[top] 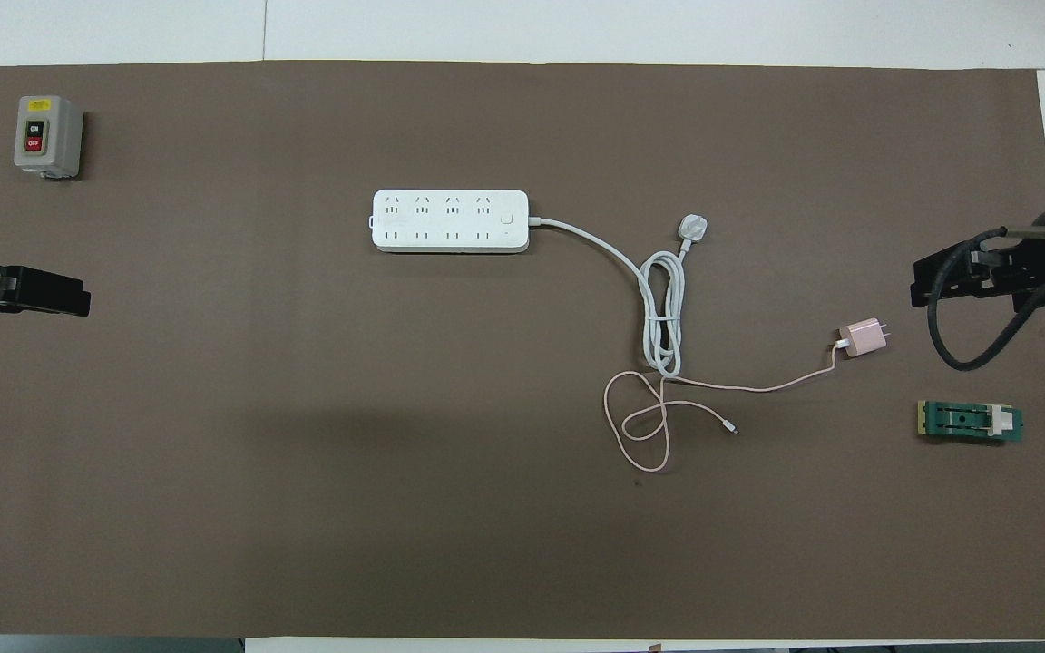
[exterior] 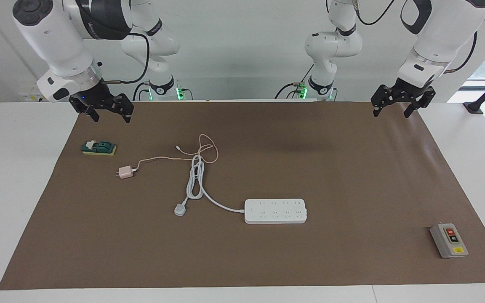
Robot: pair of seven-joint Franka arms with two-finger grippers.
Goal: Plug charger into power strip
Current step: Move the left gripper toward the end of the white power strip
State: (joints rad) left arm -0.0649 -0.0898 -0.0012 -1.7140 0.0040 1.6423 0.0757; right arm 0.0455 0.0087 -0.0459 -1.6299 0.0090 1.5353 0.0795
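The charger (exterior: 125, 172) (top: 863, 337), a small pale-pink cube, lies on its side on the brown mat toward the right arm's end. Its thin pink cable (exterior: 202, 151) (top: 659, 426) runs in loose loops toward the middle. The power strip (exterior: 275, 211) (top: 450, 220), long, white and sockets-up, lies mid-table, farther from the robots than the charger. My right gripper (exterior: 112, 119) (top: 926, 283) hangs open over the mat's edge at its own end, holding nothing. My left gripper (exterior: 390, 115) (top: 69, 297) waits open and unladen over the mat's edge at the left arm's end.
The strip's thick white cord (exterior: 196, 181) (top: 663, 317) lies coiled between strip and charger, ending in a white three-pin plug (exterior: 180, 209) (top: 693, 226). A green block (exterior: 98, 148) (top: 970, 422) sits below the right gripper. A grey button box (exterior: 449, 240) (top: 47, 136) stands at the left arm's end.
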